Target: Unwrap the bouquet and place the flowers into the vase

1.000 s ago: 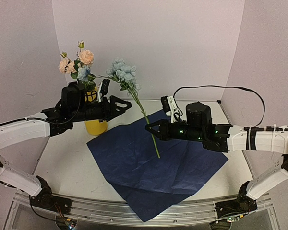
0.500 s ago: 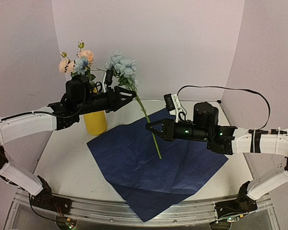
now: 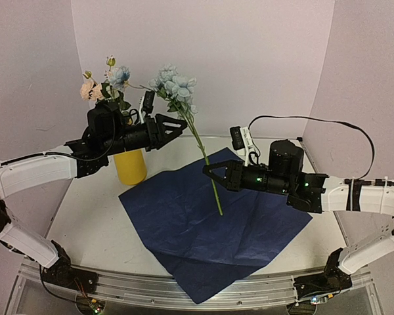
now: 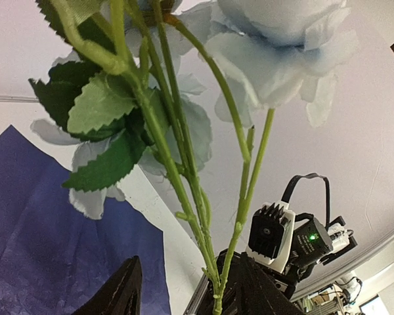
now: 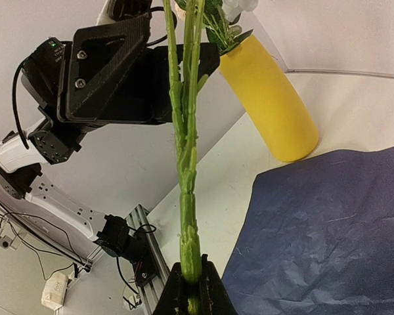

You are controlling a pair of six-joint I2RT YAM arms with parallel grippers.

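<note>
Vase mouth: the yellow vase (image 3: 131,169) already holds flowers (image 3: 104,90); the left arm (image 3: 111,134) crosses in front of its neck.
Above the vase: peach and blue blooms crowd the space over the mouth.
Between the 2 arms: 1 tilted blue spray (image 3: 177,88), pinched low on its stem by the right gripper (image 3: 207,172), passes between the parted fingers of the left gripper (image 3: 181,125).
Table centre: navy paper (image 3: 203,230) lies flat, with the right gripper and the spray's stem above it.
Left of vase: bare table reaches the side wall.
Right rear: black cable (image 3: 315,121) arches over the right arm.
</note>
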